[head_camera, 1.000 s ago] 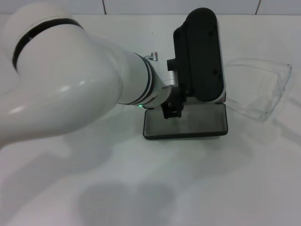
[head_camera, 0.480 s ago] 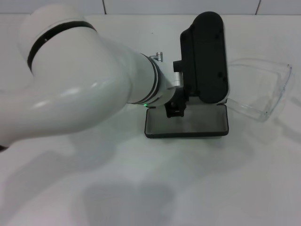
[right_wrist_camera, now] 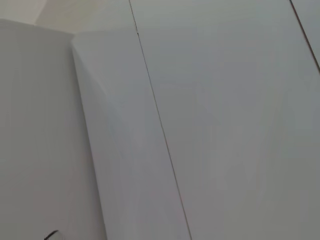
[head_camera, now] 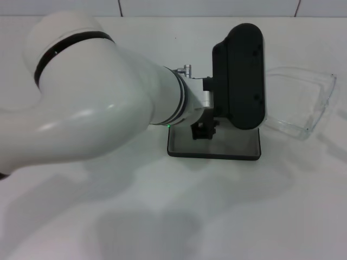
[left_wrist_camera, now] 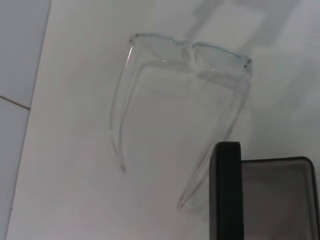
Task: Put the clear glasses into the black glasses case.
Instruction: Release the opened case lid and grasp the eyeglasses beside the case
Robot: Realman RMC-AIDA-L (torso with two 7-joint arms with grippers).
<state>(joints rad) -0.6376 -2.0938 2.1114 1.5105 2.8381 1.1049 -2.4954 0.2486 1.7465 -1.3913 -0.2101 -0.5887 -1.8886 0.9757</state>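
The black glasses case (head_camera: 214, 145) lies open near the table's middle, its grey lining facing up. The clear glasses (head_camera: 301, 102) rest on the table just to its right and a little farther back, arms unfolded. My left arm reaches in from the left, and my left gripper (head_camera: 239, 76), a black rounded body, hangs over the case's far edge, close beside the glasses. It covers the back of the case. In the left wrist view the clear glasses (left_wrist_camera: 190, 54) lie on the white table, with a corner of the black glasses case (left_wrist_camera: 275, 200) beside one arm tip. My right gripper is out of view.
The white table (head_camera: 217, 216) spreads around the case. A tiled wall (head_camera: 206, 6) runs along its far edge. The right wrist view shows only pale flat panels (right_wrist_camera: 225, 120).
My left arm has swung to the right, carrying the gripper body closer to the glasses. The glasses have not moved and the case has barely shifted.
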